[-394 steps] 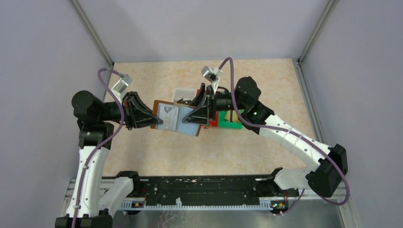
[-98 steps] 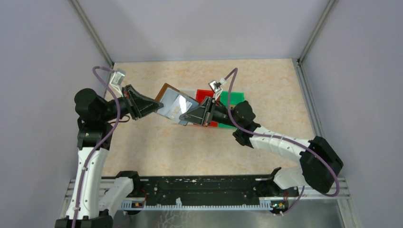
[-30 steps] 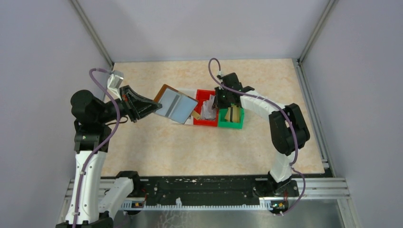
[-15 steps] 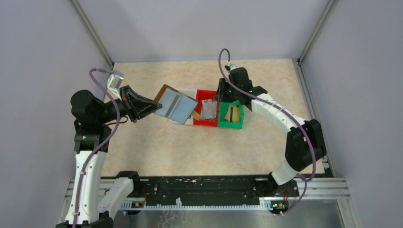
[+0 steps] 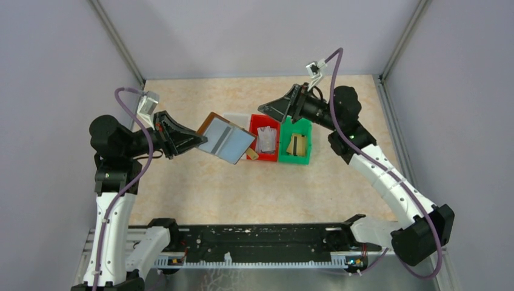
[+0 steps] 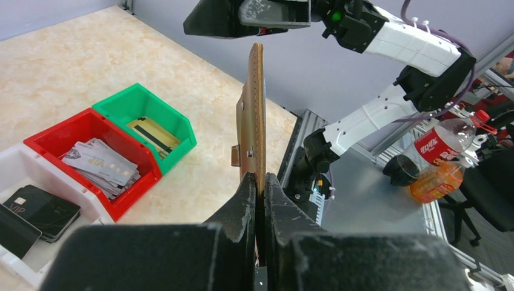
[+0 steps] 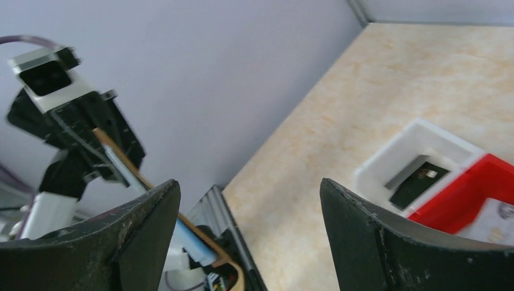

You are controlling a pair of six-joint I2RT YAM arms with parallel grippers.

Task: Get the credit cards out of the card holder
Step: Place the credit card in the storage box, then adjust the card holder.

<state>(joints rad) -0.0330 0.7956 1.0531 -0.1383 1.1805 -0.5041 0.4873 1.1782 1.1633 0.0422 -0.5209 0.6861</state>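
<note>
My left gripper [image 6: 259,185] is clamped tight on one edge of the card holder [image 6: 253,115] and holds it open, raised off the table [image 5: 200,194] at the white bin's [image 6: 15,159] end of the row. Its pale sleeves face up in the top view. My right gripper [image 7: 248,187] has its fingers spread wide with nothing between them, up near the far side of the red bin [image 6: 130,194]. Silvery cards [image 6: 100,167] lie in that bin, gold cards [image 6: 151,130] in the green bin [image 6: 176,151] beside it, and black cards [image 6: 36,209] in the white bin
</note>
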